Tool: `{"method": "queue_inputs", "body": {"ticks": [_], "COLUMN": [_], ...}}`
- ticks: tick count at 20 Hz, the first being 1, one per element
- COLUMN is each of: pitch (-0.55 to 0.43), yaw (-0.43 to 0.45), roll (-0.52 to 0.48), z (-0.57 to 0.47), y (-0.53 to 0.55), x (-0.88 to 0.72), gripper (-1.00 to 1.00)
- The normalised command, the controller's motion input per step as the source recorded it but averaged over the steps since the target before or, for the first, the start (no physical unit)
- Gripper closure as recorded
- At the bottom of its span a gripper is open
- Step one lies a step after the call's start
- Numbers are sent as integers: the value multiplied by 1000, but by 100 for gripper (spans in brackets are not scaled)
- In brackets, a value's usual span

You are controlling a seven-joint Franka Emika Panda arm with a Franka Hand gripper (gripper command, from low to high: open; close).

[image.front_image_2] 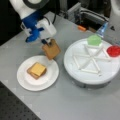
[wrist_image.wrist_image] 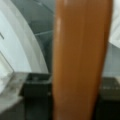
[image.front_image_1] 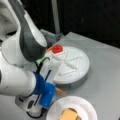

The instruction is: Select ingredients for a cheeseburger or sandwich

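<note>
Gripper (image.front_image_2: 48,42) clamped on bread slice (image.front_image_2: 51,50), held tilted above plate (image.front_image_2: 22,80) rim, near cheese (image.front_image_2: 38,68) topped stack (image.front_image_2: 32,73).

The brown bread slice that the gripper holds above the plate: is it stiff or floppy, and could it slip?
The bread slice hangs on edge from the gripper without bending, so it is probably stiff. In the wrist view its face looks smooth and a little shiny, so it might slip if gripped lightly. It looks thin and flat, so it is likely light and should lie steady on the cheese.
</note>
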Motion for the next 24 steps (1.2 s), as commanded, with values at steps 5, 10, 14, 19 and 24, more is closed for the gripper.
{"method": "queue_inputs", "body": {"ticks": [5, 10, 14, 19, 24], "pitch": [127, 120, 133, 144, 145], "yaw": [175, 220, 223, 229, 231], "roll": [-101, -14, 28, 54, 65], "z": [-107, -145, -41, 81, 63], "y": [-269, -332, -252, -170, -126], "x": [552, 643, 560, 386, 312], "gripper": [100, 100, 100, 100, 100]}}
